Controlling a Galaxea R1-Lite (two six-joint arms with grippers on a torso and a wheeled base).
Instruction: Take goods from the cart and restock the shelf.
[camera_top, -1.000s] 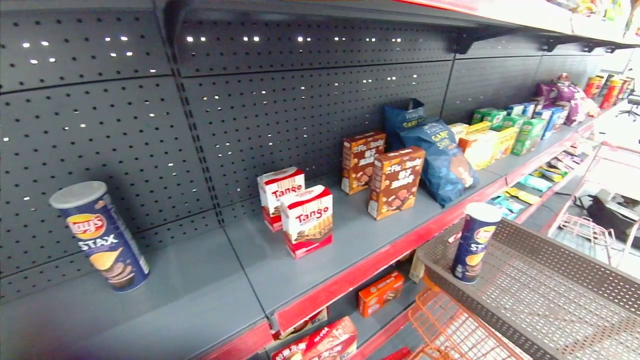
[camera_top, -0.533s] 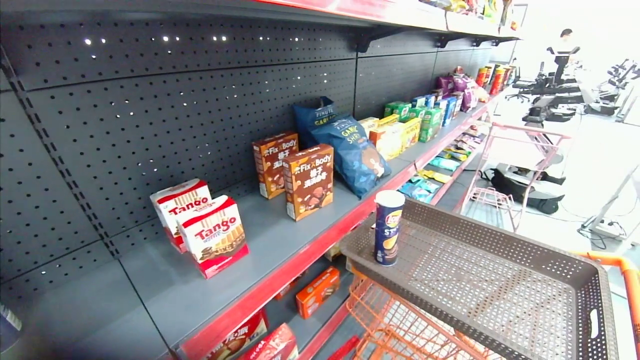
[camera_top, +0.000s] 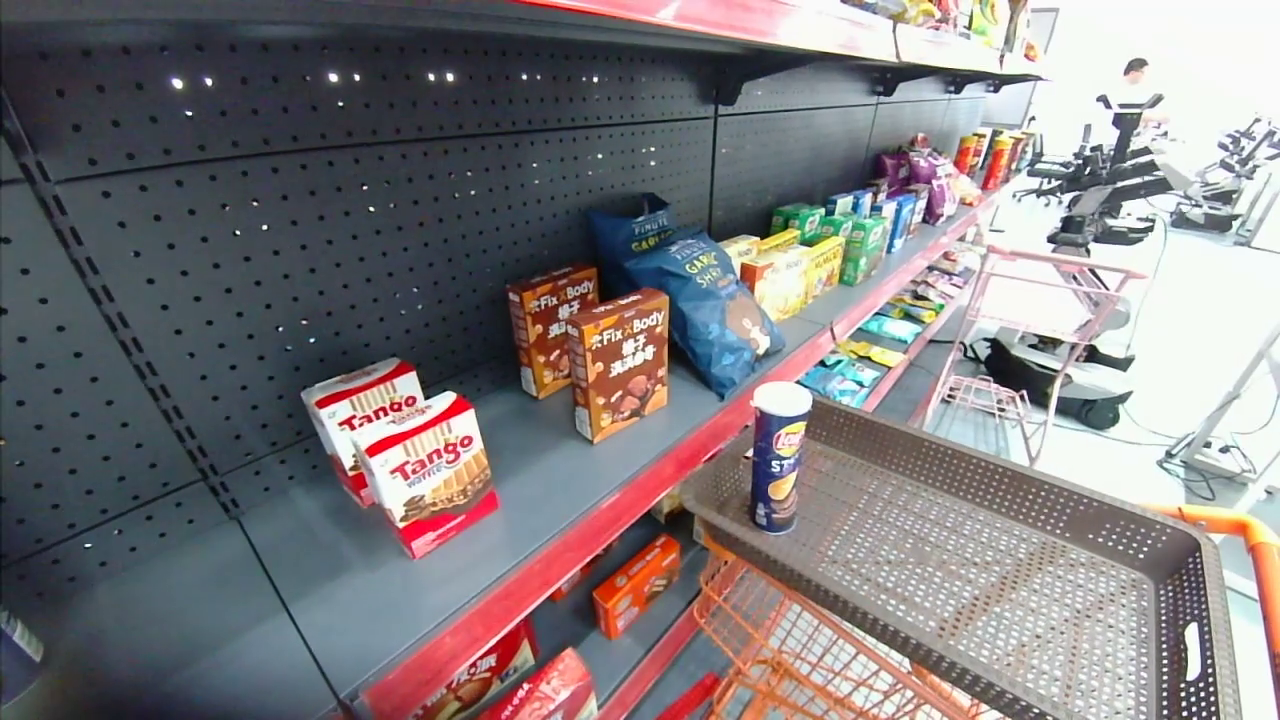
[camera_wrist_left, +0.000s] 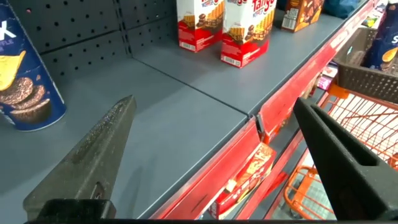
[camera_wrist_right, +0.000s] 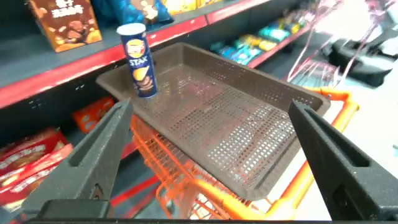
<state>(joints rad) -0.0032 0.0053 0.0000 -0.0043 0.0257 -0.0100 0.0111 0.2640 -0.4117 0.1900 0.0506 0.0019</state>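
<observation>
Shelf can of chips, upright near the pegboard back of the shelf: top cut off by the frame edge in the left wrist view, a bare sliver at the head view's lower left edge. Left gripper above the shelf's front part, near that can, fingers spread wide, nothing between them. Right gripper above the cart, fingers also spread, empty.

Perforated brown tray on top of the orange cart. Contents: one tray can, upright in the corner nearest the shelf. Cart basket beneath largely hidden by the tray; contents not discernible.

Also on the shelf: two wafer boxes, two brown boxes, blue bags.
</observation>
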